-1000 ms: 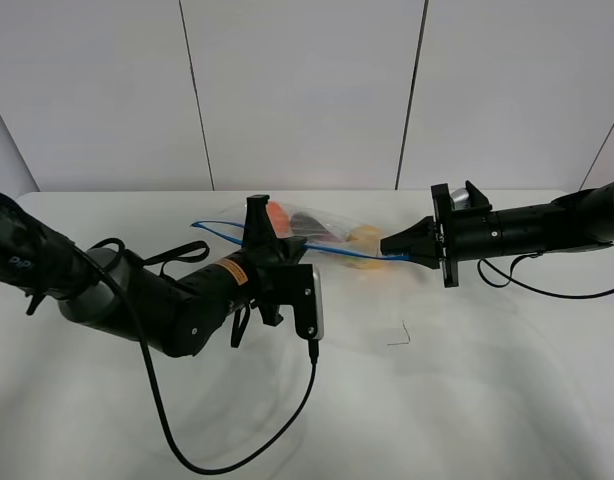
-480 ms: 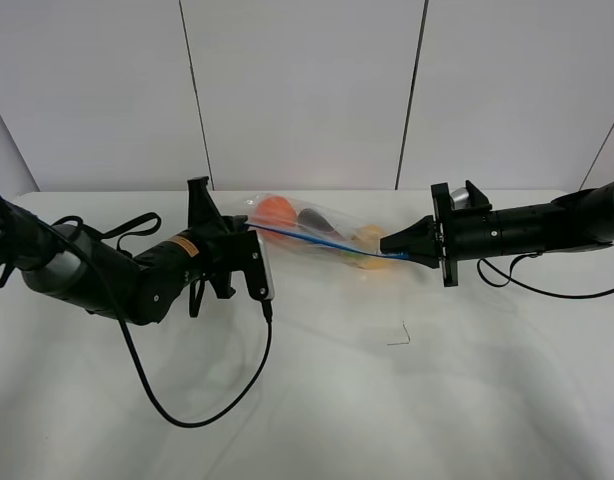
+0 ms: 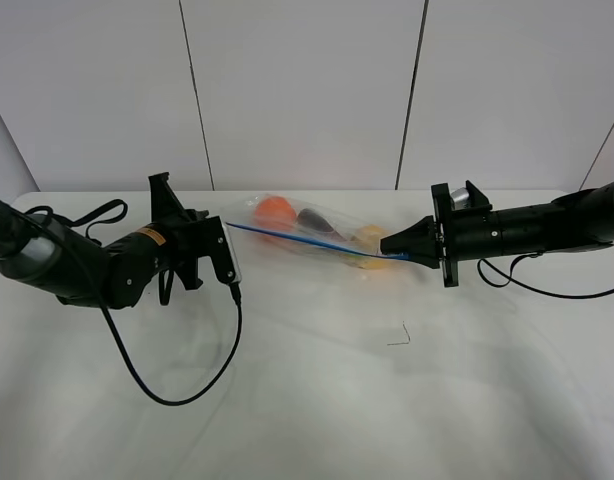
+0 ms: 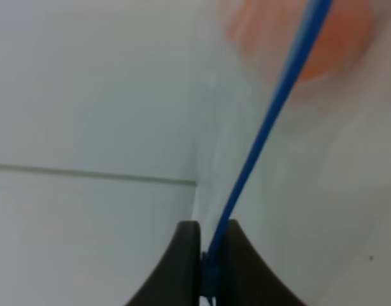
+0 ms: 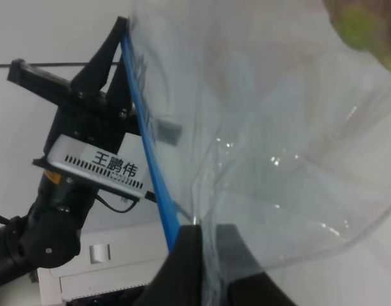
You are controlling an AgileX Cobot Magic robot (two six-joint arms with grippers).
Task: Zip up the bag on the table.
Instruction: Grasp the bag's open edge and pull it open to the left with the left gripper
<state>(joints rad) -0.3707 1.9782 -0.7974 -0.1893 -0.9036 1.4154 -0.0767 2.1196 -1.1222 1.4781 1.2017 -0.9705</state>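
Left fingers [image 4: 184,274], slid outward, and right fingers [image 5: 186,268] clamp the blue strip's [image 3: 297,239] ends, likely the limp bag's [image 3: 322,222] firmest hold.

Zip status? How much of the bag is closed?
Done: the blue zipper strip reads as one taut line across the bag, so it looks closed. In hand: left gripper pinches the strip at one end, right gripper the other. Left: confirm the bit inside the left gripper is sealed, then release.
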